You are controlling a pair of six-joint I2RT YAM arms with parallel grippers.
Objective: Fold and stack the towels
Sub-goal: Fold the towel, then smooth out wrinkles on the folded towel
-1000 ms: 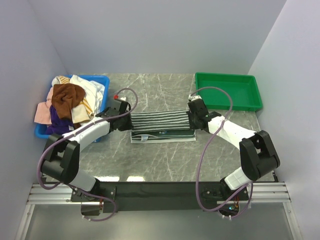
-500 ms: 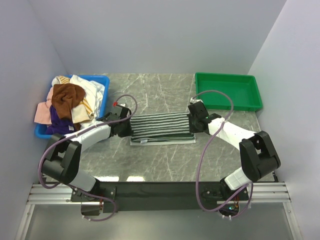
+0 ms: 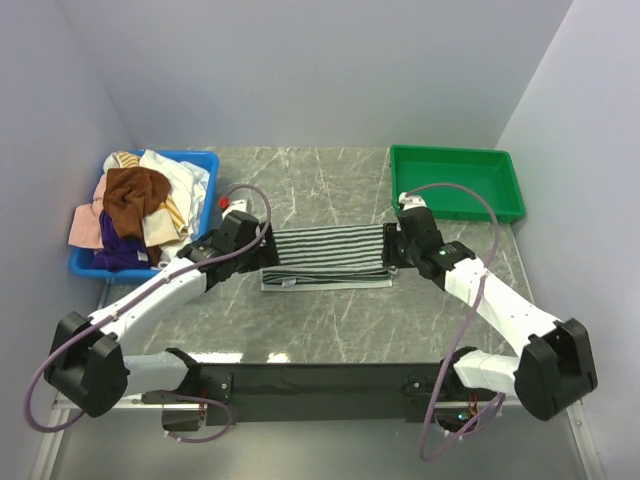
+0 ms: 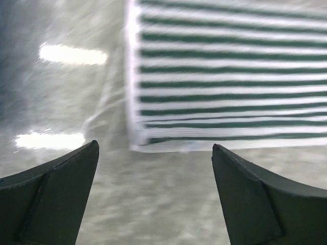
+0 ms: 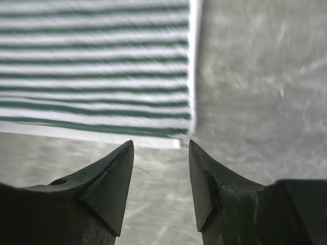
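A grey table (image 3: pixel 330 320) with a polished, marble-veined top carries everything, its sheen throwing back bright patches of light in the left wrist view. At the far right stands a shallow rectangular green plastic tray (image 3: pixel 455 185) with a raised rim. At the far left, a blue plastic bin (image 3: pixel 211 185) is heaped with crumpled towels (image 3: pixel 140 210): a fuzzy brown one (image 3: pixel 135 192) on top, cream and white folds behind it, a pink one (image 3: pixel 85 228) drooping over the left rim and a purple one (image 3: pixel 118 252) at the near side. In the middle of the table, between the two wrists, lies the striped towel (image 3: pixel 325 250), folded into a flat long rectangle of dark green and white lines running lengthwise, with a pale border showing along its near edge. The left gripper (image 4: pixel 154 148) hangs just above the towel's left near corner, its dark wedge-shaped fingers spread wide with nothing between them. The right gripper (image 5: pixel 161 144) hangs above the right near corner, its pointed black fingers a moderate way apart, also holding nothing.
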